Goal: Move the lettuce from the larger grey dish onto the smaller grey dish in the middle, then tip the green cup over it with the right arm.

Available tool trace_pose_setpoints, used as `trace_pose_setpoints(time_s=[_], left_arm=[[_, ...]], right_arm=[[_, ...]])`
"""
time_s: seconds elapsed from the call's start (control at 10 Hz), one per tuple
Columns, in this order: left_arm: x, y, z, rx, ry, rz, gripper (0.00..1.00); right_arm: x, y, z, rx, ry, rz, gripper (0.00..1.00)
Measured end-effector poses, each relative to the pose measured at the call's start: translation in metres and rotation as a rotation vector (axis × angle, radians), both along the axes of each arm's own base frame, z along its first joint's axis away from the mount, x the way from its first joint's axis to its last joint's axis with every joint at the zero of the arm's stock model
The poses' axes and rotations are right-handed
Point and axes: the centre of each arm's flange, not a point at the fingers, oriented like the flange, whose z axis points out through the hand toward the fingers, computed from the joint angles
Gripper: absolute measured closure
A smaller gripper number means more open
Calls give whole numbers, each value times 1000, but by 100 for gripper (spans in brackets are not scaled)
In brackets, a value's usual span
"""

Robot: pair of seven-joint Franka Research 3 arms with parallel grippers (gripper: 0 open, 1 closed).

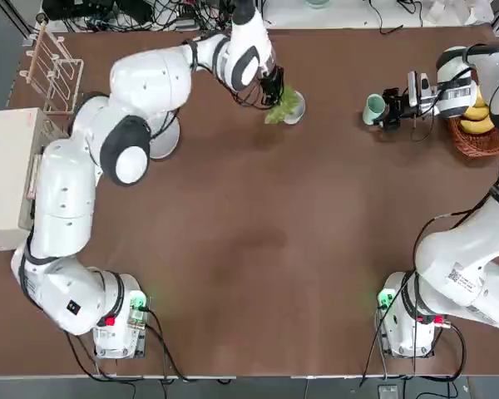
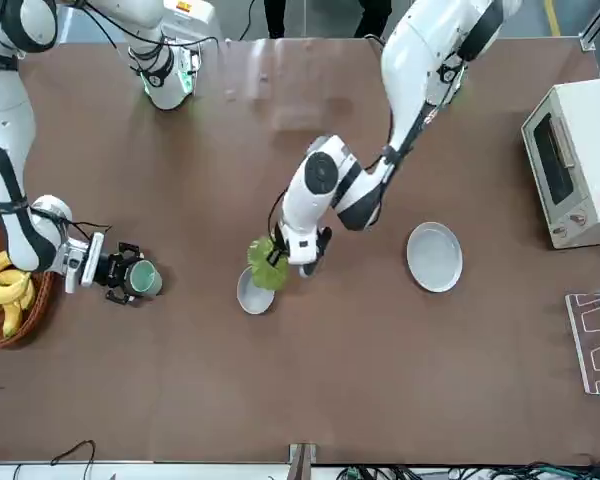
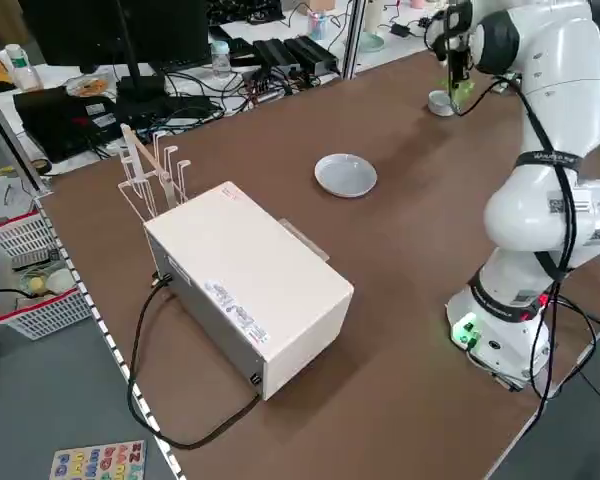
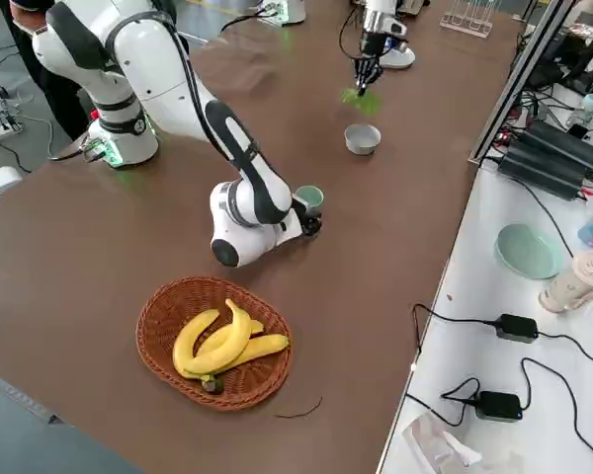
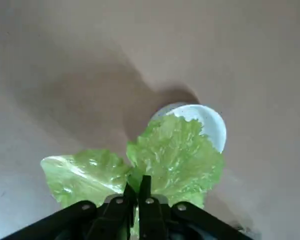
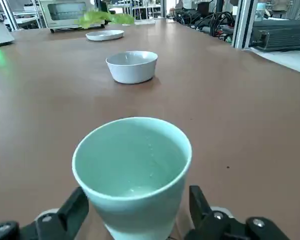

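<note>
The lettuce (image 1: 283, 105) (image 5: 175, 160) hangs from my left gripper (image 1: 272, 90) (image 5: 135, 200), which is shut on its stem. It hovers just above the smaller grey dish (image 1: 298, 115) (image 2: 252, 297) at mid-table on the far side, covering part of the rim. The larger grey dish (image 2: 434, 257) (image 3: 346, 175) sits bare to the robot's left, partly under the left arm in the top view. The green cup (image 1: 373, 108) (image 6: 132, 170) stands upright at the far right. My right gripper (image 1: 381, 109) (image 6: 137, 197) is level with the table and open, one finger on each side of the cup's base.
A wicker basket of bananas (image 1: 476, 133) (image 4: 217, 341) sits just right of the right gripper. A white toaster oven (image 1: 8, 179) and a wire rack (image 1: 54, 71) stand at the left edge. The left arm's elbow (image 1: 125, 145) reaches over the table's left half.
</note>
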Motion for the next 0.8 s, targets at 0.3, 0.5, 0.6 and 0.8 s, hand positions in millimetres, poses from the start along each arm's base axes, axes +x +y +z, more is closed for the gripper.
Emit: trace_pose_setpoints(time_s=[0.3, 0.5, 0.6, 0.8], left_arm=[[12, -5, -33, 2, -78, 20, 95], [10, -17, -46, -27, -118, 19, 95], [11, -19, -46, -37, -129, 21, 95], [12, -18, -47, -41, -136, 24, 95]], right_arm=[[1, 4, 0, 6, -2, 5, 31], [2, 6, 0, 8, 0, 7, 32], [2, 7, 0, 12, 13, 1, 32], [14, 16, 9, 16, 40, -6, 32]])
